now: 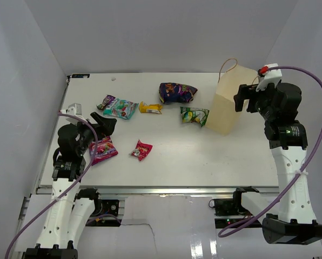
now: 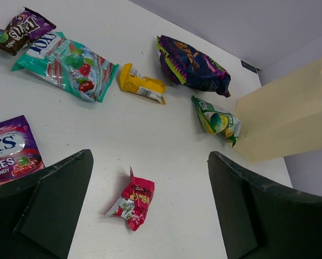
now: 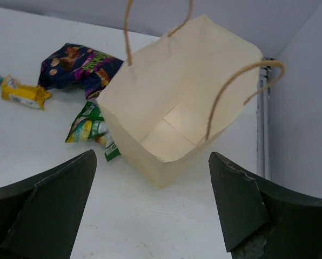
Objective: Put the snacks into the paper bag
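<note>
Two-arm workstation seen from the near edge of the white table (image 1: 204,156). The paper bag (image 1: 228,102) stands upright on the far right part of the table, its mouth open upward and its two thin loop handles sticking up. In the right wrist view its folded paper bottom shows through the mouth.

All the snacks lie on the tabletop outside the bag:
- The green-yellow packet (image 1: 194,115) rests against the bag's lower left edge.
- The dark purple packet (image 1: 177,93) lies just beyond the green-yellow one, toward the far side.
- The yellow packet (image 1: 151,108) sits to the left of these two, near the middle of the table.
- The teal packet (image 1: 120,109) comes next on the left, with a small brown-purple packet (image 2: 20,27) touching its far-left end.
- The small red packet (image 1: 141,150) lies alone nearer the arms.
- The magenta pink packet (image 1: 102,150) lies at the near left, just beside the left arm's wrist.

The left gripper (image 2: 148,157) hangs over the near left of the table with its jaws spread wide. Nothing is between them, and the red packet shows on the table below the gap. The right gripper (image 3: 151,156) hovers beside and above the bag's mouth, also spread wide and holding nothing. The bag is framed between its two fingers but not touched by them.
</note>
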